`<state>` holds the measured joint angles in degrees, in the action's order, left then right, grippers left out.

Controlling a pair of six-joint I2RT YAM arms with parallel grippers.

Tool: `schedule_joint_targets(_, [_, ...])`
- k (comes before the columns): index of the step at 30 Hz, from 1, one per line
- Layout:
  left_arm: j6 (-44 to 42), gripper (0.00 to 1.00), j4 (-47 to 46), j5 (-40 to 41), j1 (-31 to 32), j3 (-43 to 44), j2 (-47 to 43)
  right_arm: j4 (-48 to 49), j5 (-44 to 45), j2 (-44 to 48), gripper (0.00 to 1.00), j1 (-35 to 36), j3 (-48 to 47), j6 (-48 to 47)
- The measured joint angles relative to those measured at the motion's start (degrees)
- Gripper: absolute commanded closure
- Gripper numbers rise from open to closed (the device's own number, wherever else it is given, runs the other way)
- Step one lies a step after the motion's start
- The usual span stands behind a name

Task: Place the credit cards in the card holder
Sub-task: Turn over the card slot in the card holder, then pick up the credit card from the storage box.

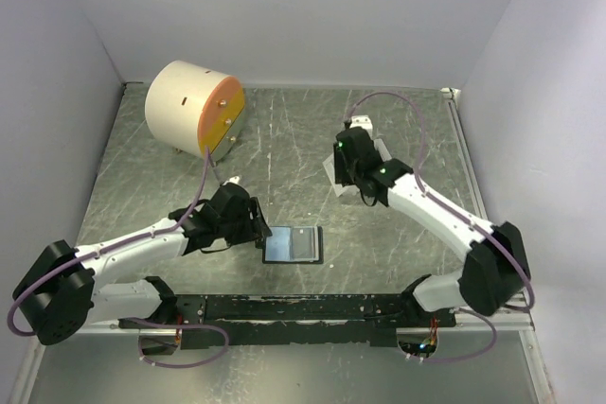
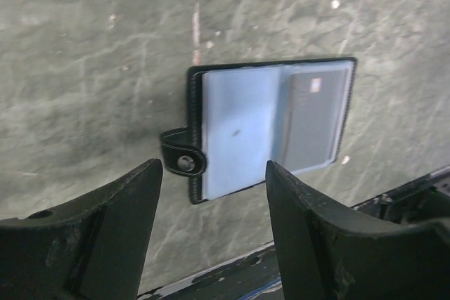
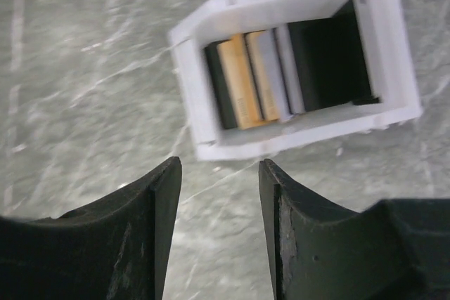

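Observation:
The black card holder (image 1: pixel 294 245) lies open on the table, its clear sleeves (image 2: pixel 271 128) facing up and its snap strap (image 2: pixel 181 156) to the left. A greyish card shape shows through the right sleeve. My left gripper (image 2: pixel 213 166) hovers open at the holder's left edge, holding nothing. Several credit cards (image 3: pixel 242 79) stand on edge in the white tray (image 3: pixel 281 1): orange-tan ones, a pale one and something black. My right gripper (image 3: pixel 219 163) hangs open above the table just short of the tray, nothing between its fingers. In the top view it (image 1: pixel 352 160) covers most of the tray.
A big cream cylinder with an orange face (image 1: pixel 194 106) lies at the back left. White walls close in the table on three sides. A black rail (image 1: pixel 303 309) carrying the arm bases runs along the near edge.

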<state>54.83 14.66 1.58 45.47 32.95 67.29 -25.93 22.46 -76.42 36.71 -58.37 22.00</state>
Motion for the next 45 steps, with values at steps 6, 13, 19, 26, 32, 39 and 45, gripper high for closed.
schedule_joint_targets(6, [-1.7, 0.29, 4.5, 2.6, 0.0, 0.0, -0.8, 1.0, 3.6, -11.4, 0.53, -7.2, -5.1, -5.7])
schedule_joint_targets(13, [-3.0, 0.29, 5.3, 3.5, 0.0, -1.5, -2.4, 2.1, 11.8, -23.4, 0.56, -9.2, -13.8, -12.7])
schedule_joint_targets(19, [-3.1, 0.30, 3.9, 2.7, 0.0, -4.2, -3.8, 2.3, 17.9, -31.5, 0.58, -10.8, -17.8, -16.2])
schedule_joint_targets(26, [-3.7, 0.33, 0.9, 0.7, 0.0, -4.9, -3.1, 3.2, 20.9, -35.0, 0.59, -11.3, -17.9, -19.4])
schedule_joint_targets(32, [-4.0, 0.35, -0.4, -0.4, 0.0, -4.9, -2.4, 4.2, 23.3, -36.7, 0.61, -11.5, -17.9, -21.3])
schedule_joint_targets(39, [-4.0, 0.37, -1.8, -0.9, 0.0, -5.0, -2.0, 5.9, 24.3, -37.3, 0.64, -12.2, -17.7, -22.5])
schedule_joint_targets(45, [-4.0, 0.39, -2.6, -1.0, 0.0, -5.0, -0.3, 6.8, 24.3, -38.2, 0.69, -12.4, -17.5, -23.2])
